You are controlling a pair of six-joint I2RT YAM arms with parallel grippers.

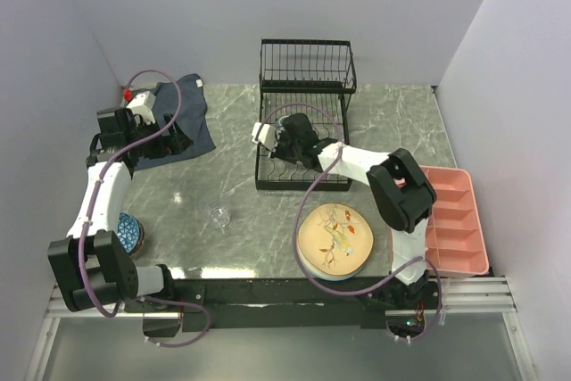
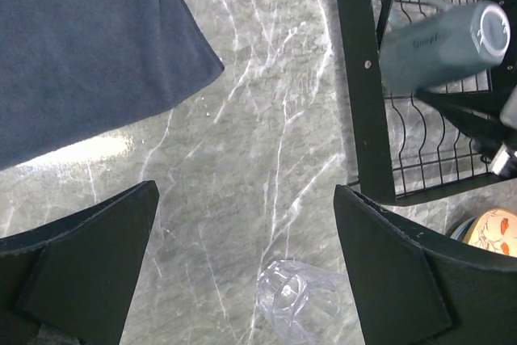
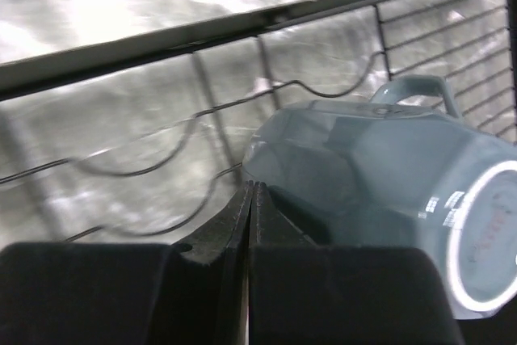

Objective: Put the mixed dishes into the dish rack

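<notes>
The black wire dish rack (image 1: 306,85) stands at the back middle. A blue-grey mug (image 1: 262,134) lies on its side on the rack's slotted base (image 3: 202,34), its handle upward (image 3: 380,191). My right gripper (image 3: 252,187) is shut right beside the mug with nothing between its fingers, low in the rack (image 1: 278,142). My left gripper (image 2: 246,190) is open over bare table beside the cloth (image 1: 176,140). A clear glass (image 2: 299,300) lies on its side below it (image 1: 219,216). The peach plate (image 1: 335,240) sits front centre. A blue patterned bowl (image 1: 131,231) is at front left, partly hidden by the left arm.
A dark blue cloth (image 1: 192,118) lies at the back left (image 2: 81,46). A pink compartmented tray (image 1: 455,220) stands along the right edge. White walls close in the grey marble table (image 1: 232,176) on three sides. The mug (image 2: 440,34) and plate rim (image 2: 493,228) show in the left wrist view.
</notes>
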